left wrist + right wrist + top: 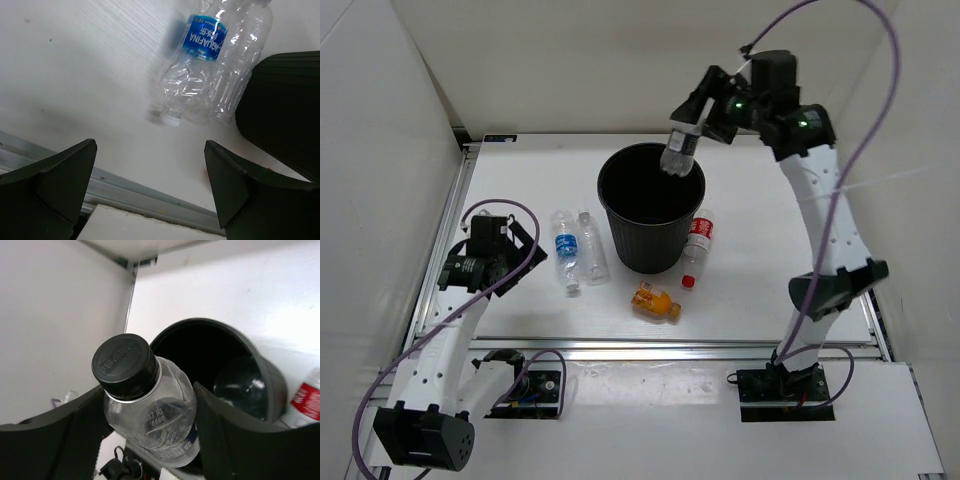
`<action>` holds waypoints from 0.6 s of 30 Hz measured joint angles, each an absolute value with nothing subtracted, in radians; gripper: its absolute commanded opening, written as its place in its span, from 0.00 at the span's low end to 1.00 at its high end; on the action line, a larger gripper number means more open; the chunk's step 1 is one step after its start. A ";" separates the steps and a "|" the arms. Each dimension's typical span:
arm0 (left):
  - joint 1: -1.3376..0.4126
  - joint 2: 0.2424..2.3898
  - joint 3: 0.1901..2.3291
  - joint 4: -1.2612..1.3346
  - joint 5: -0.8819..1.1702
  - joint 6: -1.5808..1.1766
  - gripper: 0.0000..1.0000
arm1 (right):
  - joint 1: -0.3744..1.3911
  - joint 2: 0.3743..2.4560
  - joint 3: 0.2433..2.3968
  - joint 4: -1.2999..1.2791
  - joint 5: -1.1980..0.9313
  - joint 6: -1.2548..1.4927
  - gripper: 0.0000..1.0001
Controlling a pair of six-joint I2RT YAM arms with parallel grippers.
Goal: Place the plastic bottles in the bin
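Note:
The black bin (650,250) stands mid-table. My right gripper (692,125) is opening around the clear bottle with the dark cap (680,152), which is tilted over the bin's far right rim. In the right wrist view the bottle (155,415) sits between my fingers, with the bin's rim (274,385) beyond it. My left gripper (505,240) is open and empty, left of the blue-label bottle (566,250) and the plain clear bottle (591,245), both lying beside the bin. The red-label bottle (697,245) lies right of the bin. The orange bottle (656,302) lies in front of it.
In the left wrist view the open gripper (150,150) faces the blue-label bottle (197,60), the plain bottle (240,65) and the bin's wall (285,110). A metal rail (670,350) runs along the near table edge. White walls enclose the table.

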State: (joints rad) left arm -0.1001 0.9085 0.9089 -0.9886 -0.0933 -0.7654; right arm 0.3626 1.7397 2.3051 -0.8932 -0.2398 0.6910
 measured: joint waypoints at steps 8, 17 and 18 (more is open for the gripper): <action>-0.119 0.992 0.911 -0.863 -0.078 -0.672 1.00 | 0.426 1.795 2.130 -0.925 -0.223 0.691 1.00; -0.199 1.244 0.915 -0.640 -0.047 -0.596 1.00 | 0.359 1.440 1.973 -0.938 -0.226 0.638 1.00; -0.208 1.285 0.920 -0.624 -0.046 -0.591 1.00 | 0.359 1.411 1.956 -0.939 -0.232 0.634 1.00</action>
State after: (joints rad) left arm -0.2085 1.2846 0.9195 -0.6239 -0.0463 -0.5907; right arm 0.3592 1.4109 1.9564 -0.9386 -0.2321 0.6342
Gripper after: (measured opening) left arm 1.000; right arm 0.998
